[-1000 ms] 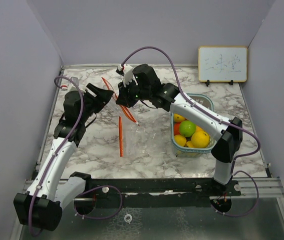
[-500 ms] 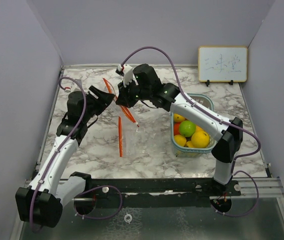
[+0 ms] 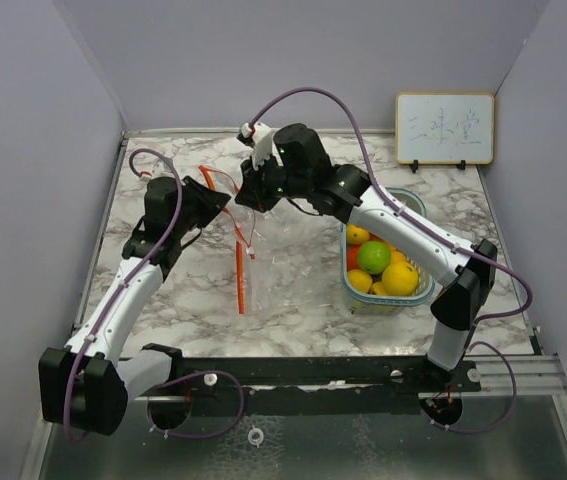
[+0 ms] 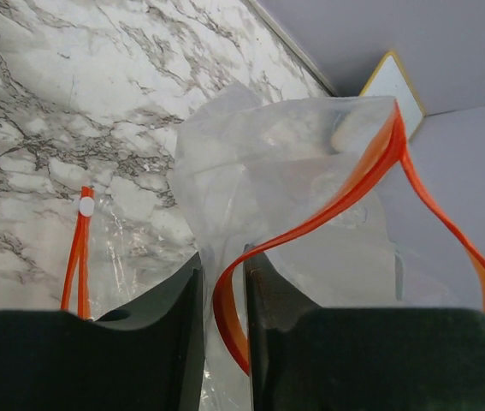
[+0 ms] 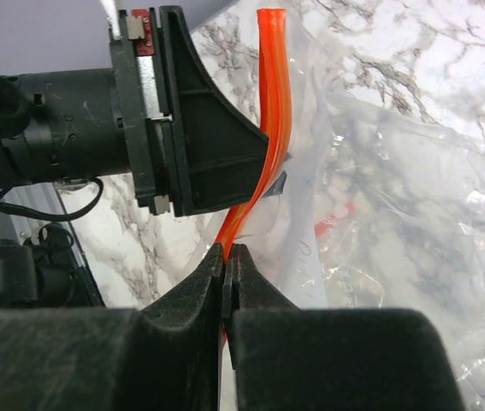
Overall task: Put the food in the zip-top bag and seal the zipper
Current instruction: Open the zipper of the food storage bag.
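Observation:
The clear zip-top bag (image 3: 285, 258) with an orange zipper (image 3: 241, 272) lies mid-table, its mouth lifted at the far left. My right gripper (image 3: 248, 193) is shut on the raised zipper edge (image 5: 272, 103), pinching it at the fingertips (image 5: 227, 250). My left gripper (image 3: 217, 196) meets the same edge from the left. In the left wrist view its jaws (image 4: 223, 254) stand narrowly apart with the orange zipper (image 4: 353, 184) curving loose between them. The food, toy fruits in green (image 3: 373, 256), orange (image 3: 399, 277) and yellow (image 3: 359, 236), sits in the basket.
The pale green mesh basket (image 3: 421, 212) stands right of the bag, under my right forearm. A small whiteboard (image 3: 444, 128) leans on the back wall at far right. Purple walls close the table on three sides.
My left gripper has moved right, up to the raised zipper edge. My right gripper has shifted slightly right and up with the bag's mouth. The fruits have not moved.

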You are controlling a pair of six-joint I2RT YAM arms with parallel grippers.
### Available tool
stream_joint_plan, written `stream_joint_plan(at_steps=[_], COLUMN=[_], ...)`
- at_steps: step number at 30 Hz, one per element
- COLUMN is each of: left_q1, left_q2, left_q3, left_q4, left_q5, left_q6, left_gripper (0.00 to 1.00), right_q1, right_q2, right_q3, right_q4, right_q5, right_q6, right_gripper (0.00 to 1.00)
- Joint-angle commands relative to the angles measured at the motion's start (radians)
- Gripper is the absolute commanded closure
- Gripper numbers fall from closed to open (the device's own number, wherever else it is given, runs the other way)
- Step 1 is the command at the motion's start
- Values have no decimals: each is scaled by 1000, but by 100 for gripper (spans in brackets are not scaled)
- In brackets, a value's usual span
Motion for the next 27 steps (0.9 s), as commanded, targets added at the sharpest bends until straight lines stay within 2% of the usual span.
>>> stream_joint_plan(at_steps=[1, 5, 9, 13, 19, 23, 24, 27], left_q1=[-4, -5, -4, -5, -5, -5, -4, -5], left_q2=[16, 35, 71, 78, 97, 149, 168, 236], left_q3=[38, 114, 239, 333, 452, 575, 594, 626], left_q4=[7, -152, -451, -623, -686, -645, -622, -567], left_q5=[47, 27, -63, -143, -135, -128, -110, -47], left_q6=[14, 105, 243, 348, 445, 482, 487, 471], left_gripper=[79, 95, 100, 100, 100, 100, 100, 100], right_q1=[-3, -6, -64, -169, -221, -222, -221, -222], right_q2=[-11, 13, 8, -35, -28, -50, -65, -120], right_q3=[33, 71, 38, -92, -218, -317, -334, -335], right_q4=[-33, -93, -99, -17, 19, 24, 40, 77], right_q5=[154, 428, 612, 695, 686, 605, 565, 388], right_q6=[13, 21, 25, 44, 80, 159, 159, 90], right_gripper=[98, 98, 98, 98, 98, 98, 94, 68])
